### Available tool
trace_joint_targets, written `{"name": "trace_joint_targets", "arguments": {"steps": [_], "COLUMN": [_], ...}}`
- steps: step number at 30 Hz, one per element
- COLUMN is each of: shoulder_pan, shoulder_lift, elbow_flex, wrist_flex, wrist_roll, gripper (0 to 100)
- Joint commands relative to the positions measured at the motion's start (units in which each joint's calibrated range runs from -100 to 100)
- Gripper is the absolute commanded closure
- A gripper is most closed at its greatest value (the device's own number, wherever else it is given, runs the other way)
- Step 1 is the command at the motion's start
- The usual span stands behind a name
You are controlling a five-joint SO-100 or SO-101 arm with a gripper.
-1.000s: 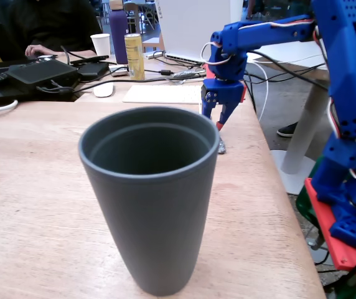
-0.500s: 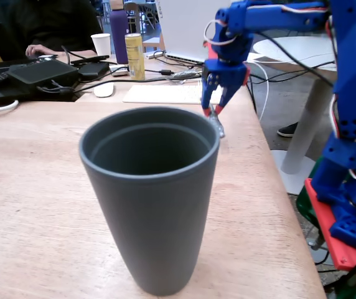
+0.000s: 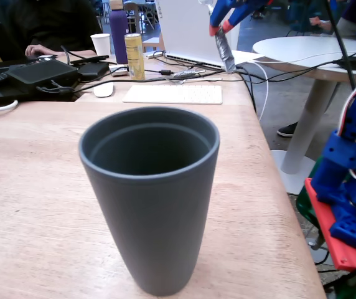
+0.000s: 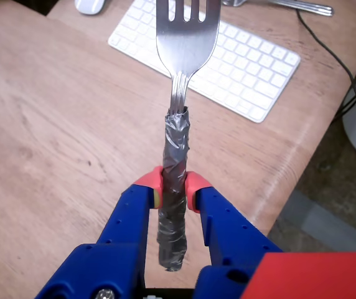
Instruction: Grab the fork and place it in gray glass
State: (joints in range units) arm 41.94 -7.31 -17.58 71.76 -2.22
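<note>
A: While it hangs high over the table's far end, where's the fork (image 4: 179,143)?

B: Pinched by its tape-wrapped handle between the gripper's (image 4: 173,190) red-tipped jaws, tines above the white keyboard (image 4: 246,68).

A: And the gray glass (image 3: 150,193)?

B: Upright on the wooden table (image 3: 35,187), well apart from the fork.

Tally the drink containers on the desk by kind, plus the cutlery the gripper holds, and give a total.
Grey tumbler: 1
White paper cup: 1
Gold can: 1
Purple bottle: 1
Fork, clamped in the gripper: 1
Total: 5
</note>
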Motion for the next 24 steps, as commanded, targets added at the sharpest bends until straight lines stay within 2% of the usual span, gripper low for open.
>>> {"name": "trace_joint_targets", "arguments": {"steps": [1,6,11,24], "shoulder_pan": [-0.5,-0.8,-14.4,-38.6], "shoulder_lift": [-3.3,-2.9,-2.0,0.1], "elbow_flex": [2.1,9.3,9.4,9.4], "wrist_flex": [-0.7,-1.8,-1.8,-1.8], "wrist_roll": [0.3,0.3,0.3,0.3], "gripper": [100,100,100,100]}}
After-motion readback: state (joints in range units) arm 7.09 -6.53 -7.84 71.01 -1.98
